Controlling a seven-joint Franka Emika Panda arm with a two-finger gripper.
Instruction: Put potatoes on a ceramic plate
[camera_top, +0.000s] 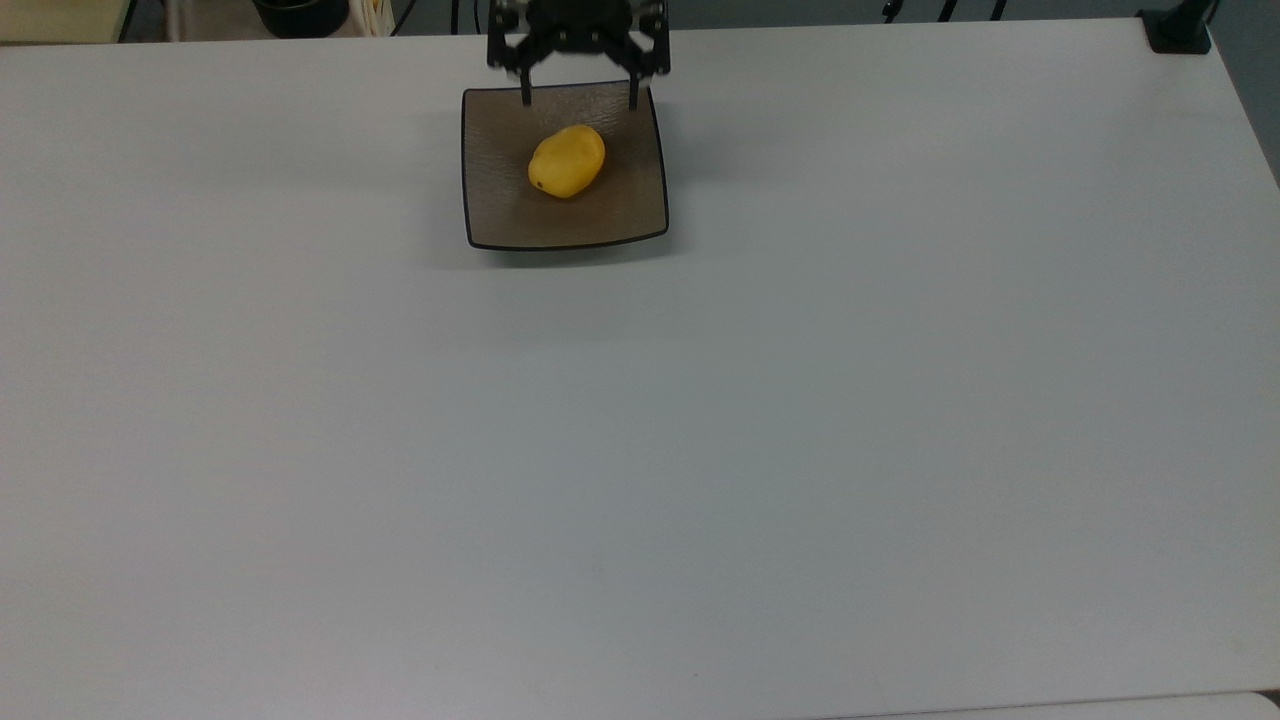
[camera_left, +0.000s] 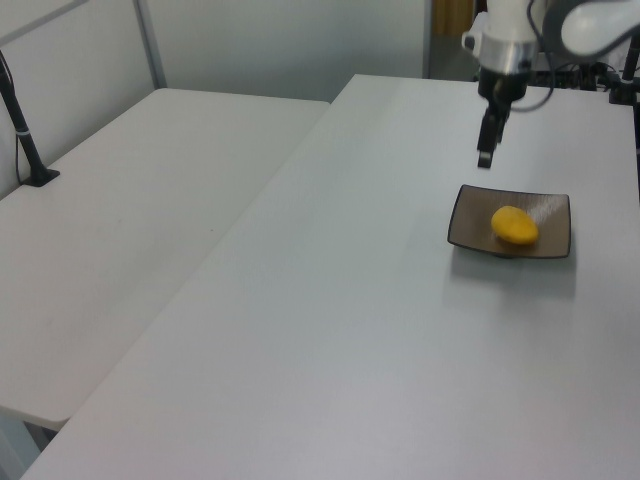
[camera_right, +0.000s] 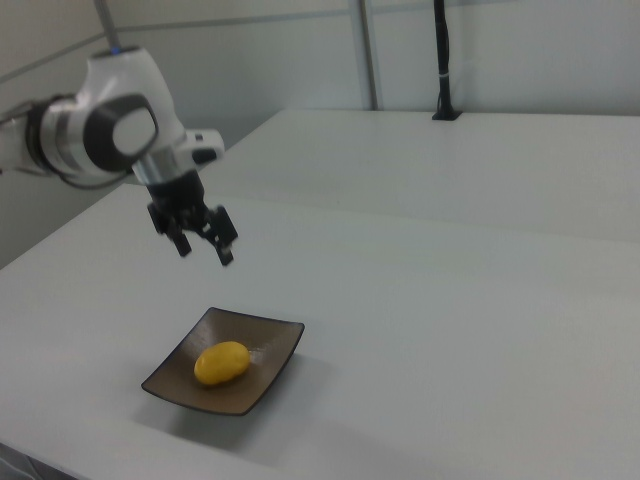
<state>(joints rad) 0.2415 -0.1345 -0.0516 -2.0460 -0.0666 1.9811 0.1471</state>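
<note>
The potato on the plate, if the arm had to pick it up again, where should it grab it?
Probably across the short middle of the potato, coming straight down. It lies on its side in the shallow plate, long axis slanted in the top view, so the open pincer should turn to span the narrow width.

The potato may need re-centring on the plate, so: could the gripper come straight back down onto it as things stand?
Probably yes. The gripper hangs open above the plate, and nothing covers the potato.
</note>
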